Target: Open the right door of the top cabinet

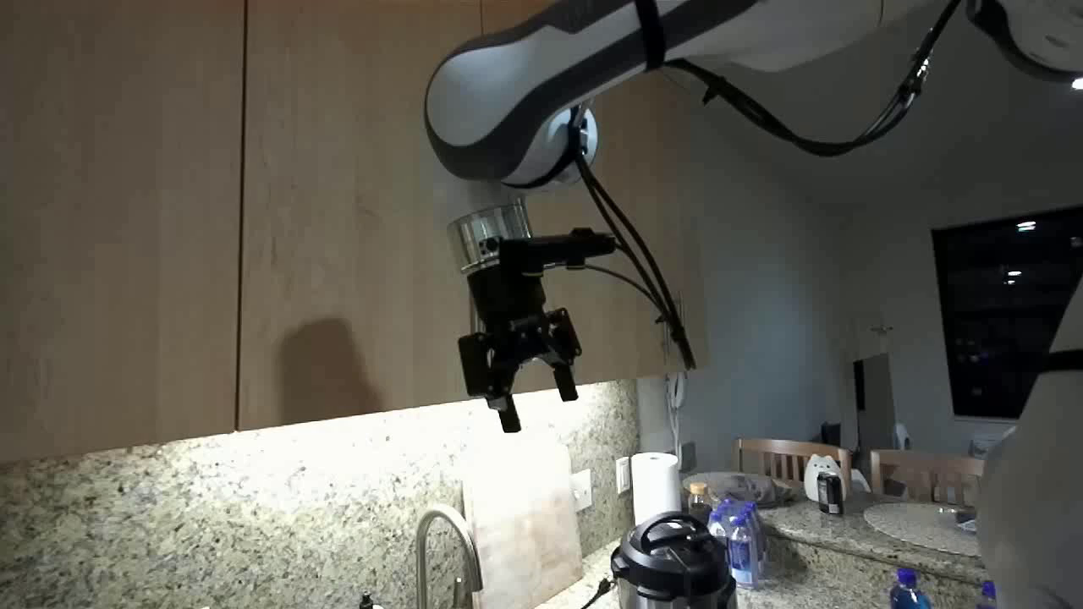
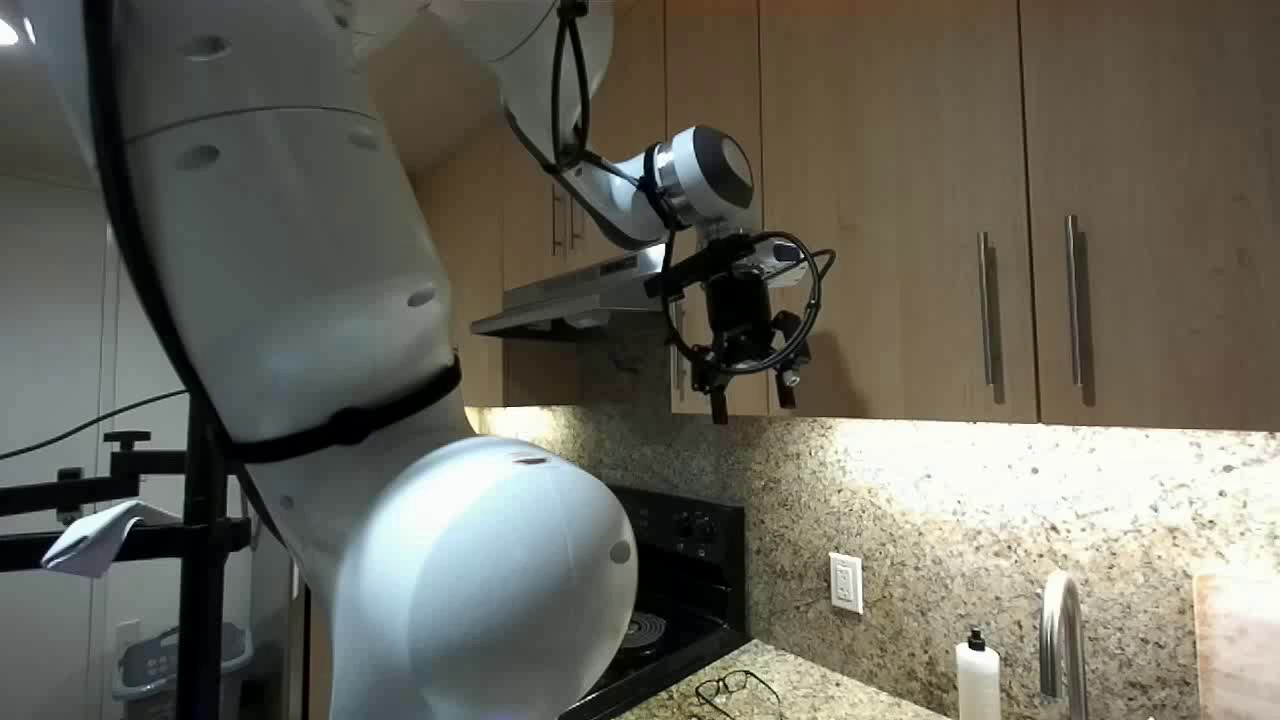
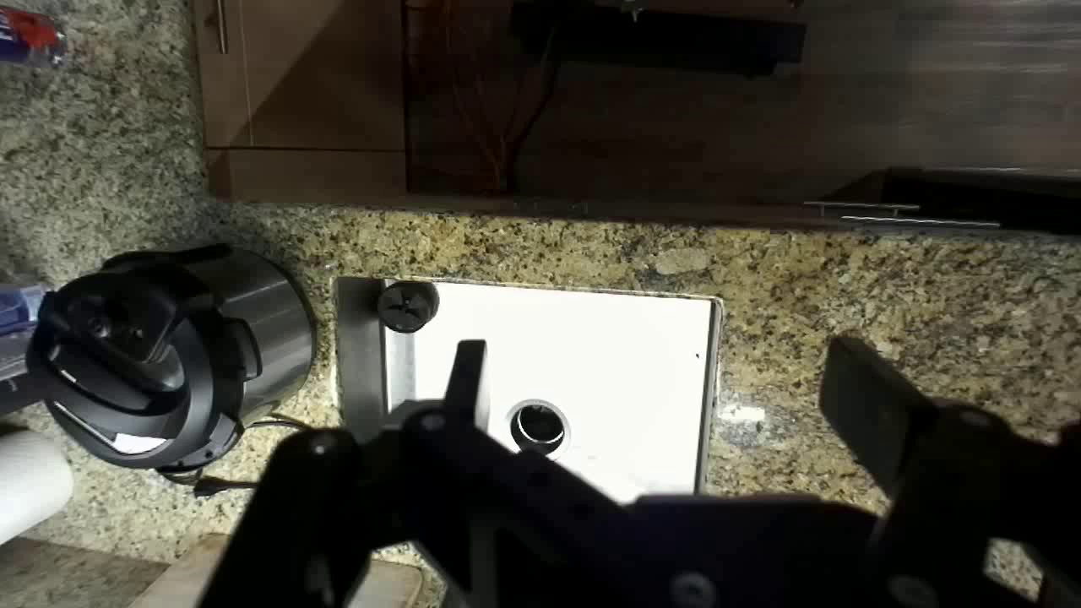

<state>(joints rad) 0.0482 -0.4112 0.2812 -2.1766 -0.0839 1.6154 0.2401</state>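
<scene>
The top cabinet (image 1: 338, 169) has flat light tan doors and shows in both exterior views (image 2: 890, 180). Its visible doors look shut. Slim vertical metal handles (image 2: 985, 310) sit near their lower edges. The panel toward the cabinet's right end (image 1: 622, 194) appears to be the right door; arm and cables partly cover it. My gripper (image 1: 538, 406) hangs fingers down in front of the doors, near their lower edge, in both exterior views (image 2: 752, 400). Its fingers are spread apart with nothing between them in the wrist view (image 3: 657, 363). No contact with a handle shows.
Below are a sink (image 3: 714, 380), a faucet (image 1: 444, 524), a cutting board (image 1: 525, 524), a pressure cooker (image 1: 673, 558), a paper towel roll (image 1: 656, 486) and water bottles (image 1: 742, 541). A range hood (image 2: 580, 290) juts out beside the cabinet. Loose cables (image 1: 630, 228) hang by the wrist.
</scene>
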